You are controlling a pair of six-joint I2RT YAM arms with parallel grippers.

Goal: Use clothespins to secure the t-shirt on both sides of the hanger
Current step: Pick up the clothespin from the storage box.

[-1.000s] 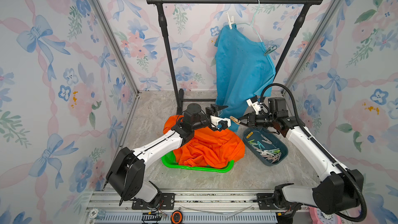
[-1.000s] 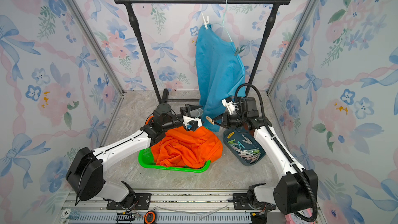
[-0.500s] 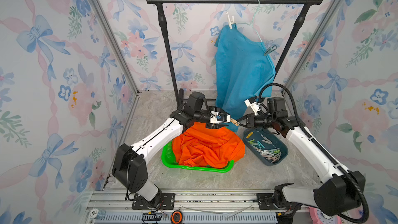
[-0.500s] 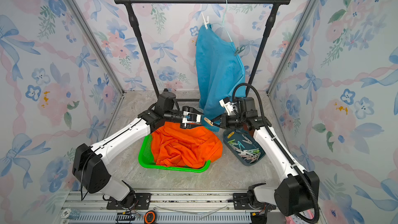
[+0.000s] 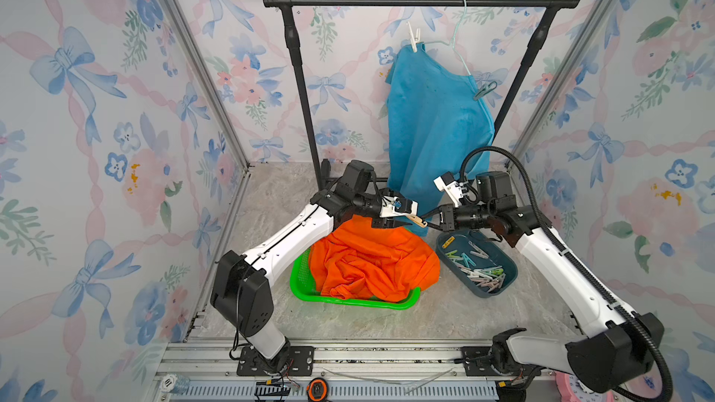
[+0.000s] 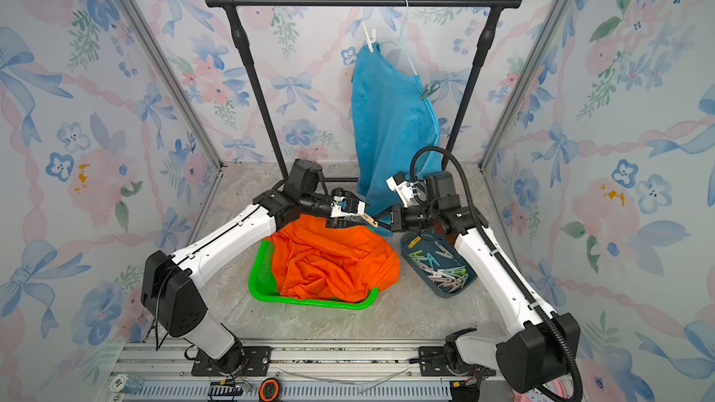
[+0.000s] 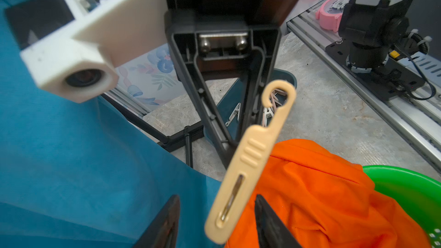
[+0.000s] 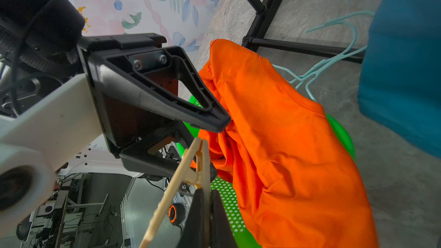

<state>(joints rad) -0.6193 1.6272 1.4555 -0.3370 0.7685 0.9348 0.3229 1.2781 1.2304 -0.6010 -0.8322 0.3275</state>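
The right gripper (image 5: 426, 223) is pinching a cream plastic clothespin (image 7: 248, 161) tight, holding it in the air just above the orange fabric heap (image 5: 371, 261) in the green plastic basket (image 5: 367, 304). The left gripper (image 7: 216, 223) is straddling that peg, jaws apart. More pastel clothespins (image 5: 479, 272) are lying in the dark teal tray (image 5: 485, 291).
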